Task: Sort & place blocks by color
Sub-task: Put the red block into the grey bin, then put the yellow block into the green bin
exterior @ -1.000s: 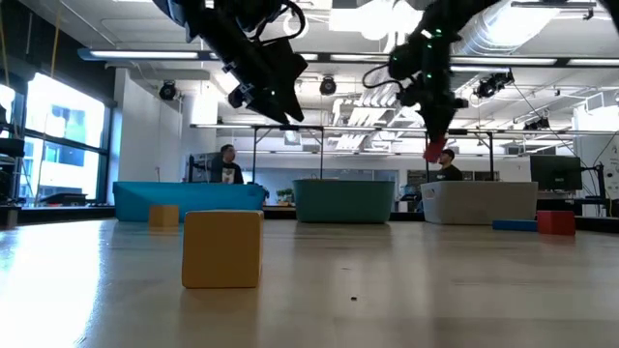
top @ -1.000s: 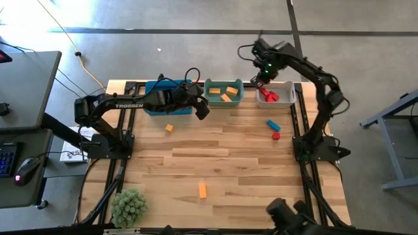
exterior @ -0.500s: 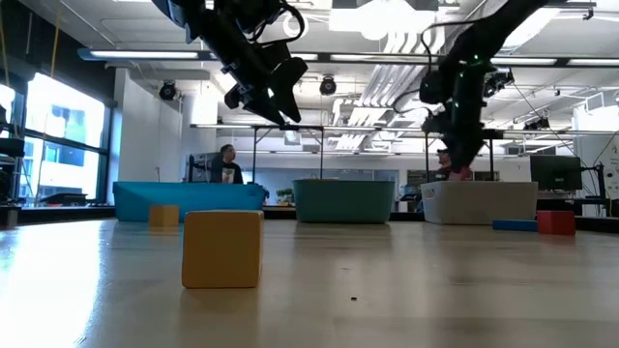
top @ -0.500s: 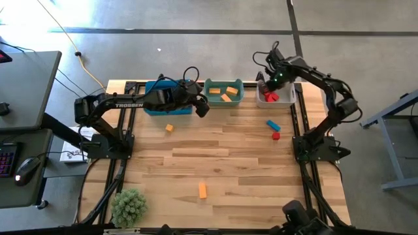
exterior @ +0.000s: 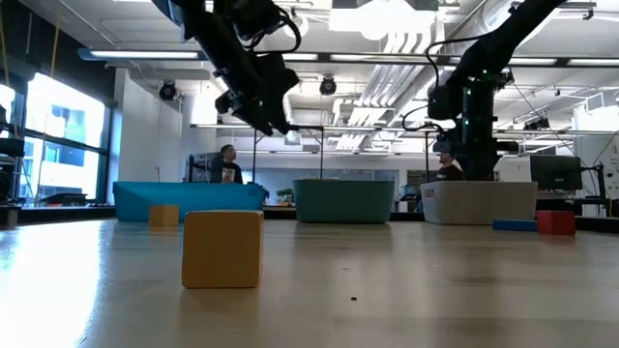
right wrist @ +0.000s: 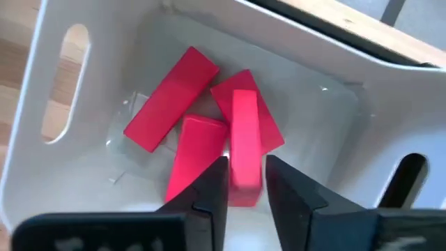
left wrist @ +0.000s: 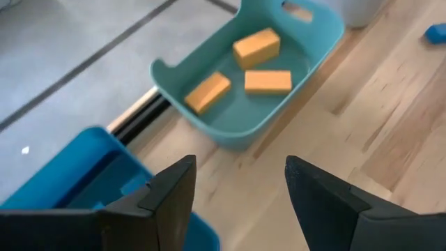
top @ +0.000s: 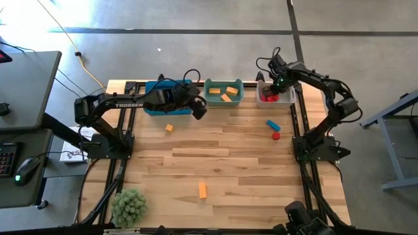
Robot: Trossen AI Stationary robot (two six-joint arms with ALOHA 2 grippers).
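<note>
While over white bin (right wrist: 83, 49) — right gripper (right wrist: 245, 183) releasing red block (right wrist: 244, 139) (upright).

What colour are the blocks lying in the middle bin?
Orange: three blocks in the teal bin, clearest in the left wrist view.

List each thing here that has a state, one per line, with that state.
Left gripper: open, empty, above the table near the blue bin.
Right gripper: over the white bin, red block between its fingers.
Teal bin: holds three orange blocks.
White bin: holds red blocks.
Table: two orange, one blue, one red block loose.
</note>
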